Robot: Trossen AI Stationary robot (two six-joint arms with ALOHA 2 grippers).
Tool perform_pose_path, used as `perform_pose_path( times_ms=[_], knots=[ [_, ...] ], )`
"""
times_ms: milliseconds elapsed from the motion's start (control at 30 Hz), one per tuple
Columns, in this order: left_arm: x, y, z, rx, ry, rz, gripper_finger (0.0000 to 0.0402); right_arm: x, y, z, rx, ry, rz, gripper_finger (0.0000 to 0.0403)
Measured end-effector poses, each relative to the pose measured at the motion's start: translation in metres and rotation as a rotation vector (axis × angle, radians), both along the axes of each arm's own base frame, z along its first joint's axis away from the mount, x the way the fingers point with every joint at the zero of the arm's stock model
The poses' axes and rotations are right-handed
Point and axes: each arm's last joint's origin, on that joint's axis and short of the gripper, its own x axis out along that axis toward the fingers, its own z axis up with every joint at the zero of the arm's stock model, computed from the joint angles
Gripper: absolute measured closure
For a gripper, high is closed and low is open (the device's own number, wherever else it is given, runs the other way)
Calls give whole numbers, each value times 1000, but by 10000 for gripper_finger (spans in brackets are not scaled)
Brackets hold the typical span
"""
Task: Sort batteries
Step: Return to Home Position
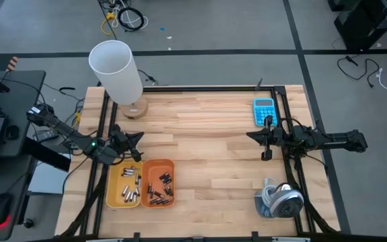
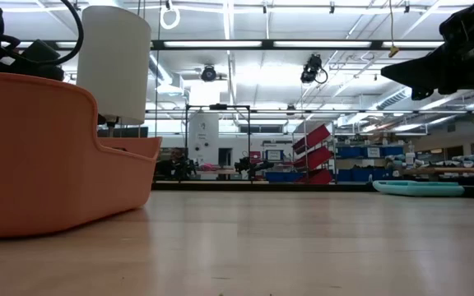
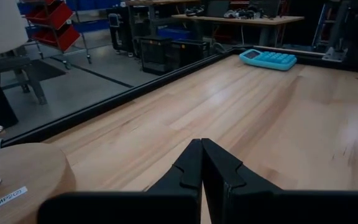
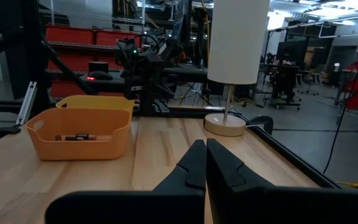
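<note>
1. The batteries, small cylinders, lie in two rounded plastic tubs side by side near the table's front-left edge. The light, silvery batteries [image 1: 132,189] are in the yellow bin [image 1: 113,191], and the dark ones [image 1: 161,188] are in the orange bin [image 1: 146,168] to its right.
2. The left gripper [image 3: 202,163] hangs just behind the yellow bin, its tapered black fingers pressed together with nothing between them.
3. The right gripper [image 4: 205,163] hovers over the table's right side near the blue calculator [image 1: 264,111], its fingers likewise together and empty.
4. The table [image 1: 207,154] is pale, smooth wooden planking in a black frame. A lamp [image 1: 116,70] with a white cylindrical shade and a round wooden base stands at the back left.
5. Beyond the table are a grey floor with loose cables, ceiling strip lights and red shelf bins.
</note>
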Motion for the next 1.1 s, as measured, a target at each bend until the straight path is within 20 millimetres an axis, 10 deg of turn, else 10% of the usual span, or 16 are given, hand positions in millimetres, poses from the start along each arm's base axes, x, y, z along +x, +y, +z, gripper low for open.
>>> perform_pose_path(
  times_ms=[867,1100],
  knots=[
    [3,23,16,23,-70,159,393,0,0,0,0,0,0,402],
    [1,34,28,78,-93,-23,393,0,0,0,0,0,0,402]
  ],
)
